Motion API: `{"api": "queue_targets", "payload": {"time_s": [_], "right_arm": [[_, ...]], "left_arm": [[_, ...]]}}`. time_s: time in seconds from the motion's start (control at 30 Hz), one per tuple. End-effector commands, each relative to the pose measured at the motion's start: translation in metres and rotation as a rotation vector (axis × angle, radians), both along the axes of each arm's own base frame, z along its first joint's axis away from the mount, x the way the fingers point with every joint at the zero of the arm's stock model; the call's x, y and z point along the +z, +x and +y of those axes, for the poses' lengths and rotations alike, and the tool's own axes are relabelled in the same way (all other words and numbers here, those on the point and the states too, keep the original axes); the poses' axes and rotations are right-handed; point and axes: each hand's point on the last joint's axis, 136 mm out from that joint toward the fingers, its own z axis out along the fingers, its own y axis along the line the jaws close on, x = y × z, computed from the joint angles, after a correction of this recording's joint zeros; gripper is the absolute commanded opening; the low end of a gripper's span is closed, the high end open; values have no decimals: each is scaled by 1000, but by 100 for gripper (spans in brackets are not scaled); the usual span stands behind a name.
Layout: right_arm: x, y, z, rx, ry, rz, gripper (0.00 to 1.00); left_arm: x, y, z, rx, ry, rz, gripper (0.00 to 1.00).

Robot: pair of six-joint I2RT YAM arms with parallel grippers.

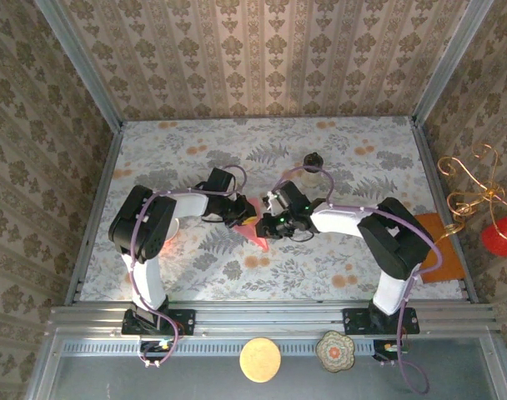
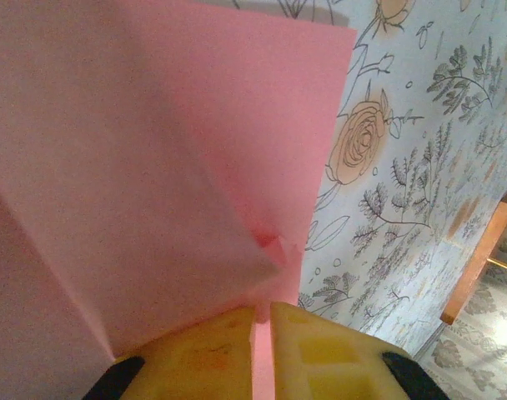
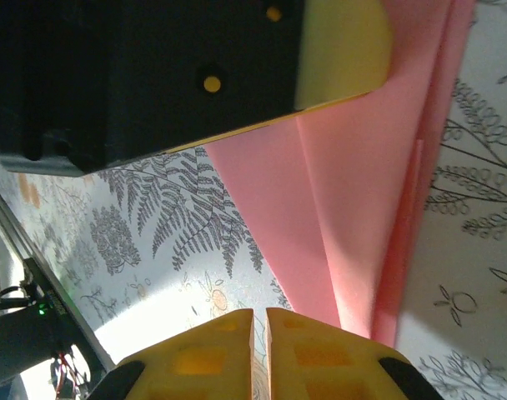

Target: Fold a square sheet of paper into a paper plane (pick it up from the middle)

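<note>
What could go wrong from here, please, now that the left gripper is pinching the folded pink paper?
1. The left gripper holds only a thin strip of the folded pink paper, and a small crumple shows just above its fingertips; a tug might tear the paper or pull it free.
2. The right gripper is shut beside the paper, not on it; advancing closed could dent the layers.
3. The layers fan apart in the right wrist view, so the creases may spring open.
</note>
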Motion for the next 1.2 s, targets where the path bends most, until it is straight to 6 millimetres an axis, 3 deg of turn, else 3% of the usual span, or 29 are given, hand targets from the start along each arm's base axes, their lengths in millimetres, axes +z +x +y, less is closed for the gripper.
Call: {"api": "queue_targets", "payload": {"time_s": [0.0, 0.37, 0.63, 1.0, 1.1, 1.17], "right_arm": [[-9, 2, 0, 16, -54, 0, 15], [-36, -2, -13, 23, -158, 44, 13], [-54, -24, -28, 38, -194, 112, 12], [-51, -79, -59, 114, -211, 189, 10], [-46, -80, -67, 100, -220, 173, 10], [-33, -70, -66, 74, -193, 114, 11]], "left_arm": [[-34, -11, 23, 29, 152, 91, 15], [-50, -19, 35, 49, 254, 152, 14], [-59, -22, 49, 71, 325, 176, 13], [-67, -24, 62, 95, 362, 200, 12], [-66, -23, 61, 94, 355, 194, 12], [-65, -22, 59, 92, 345, 191, 12]]}}
